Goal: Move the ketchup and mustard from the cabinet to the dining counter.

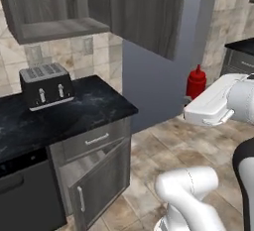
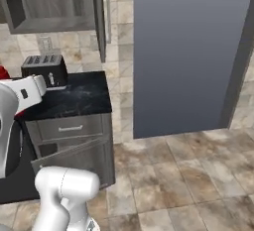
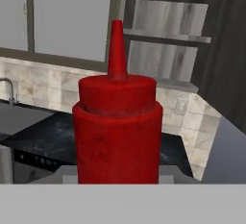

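- Gripping the ketchup (image 3: 117,131), the claw holds the smooth red bottle upright off the ground, right of the toaster (image 1: 46,85).
- Wood-grain cabinet (image 1: 144,12) hangs open above, shelves flat.

The slim red ketchup squeeze bottle (image 3: 117,131) stands upright right at the pincer. Beyond it sits the black marble desk (image 1: 74,113), the dark slotted toaster (image 1: 46,85) on it, and the open grey-brown wood-grain cabinet (image 1: 54,7) above.
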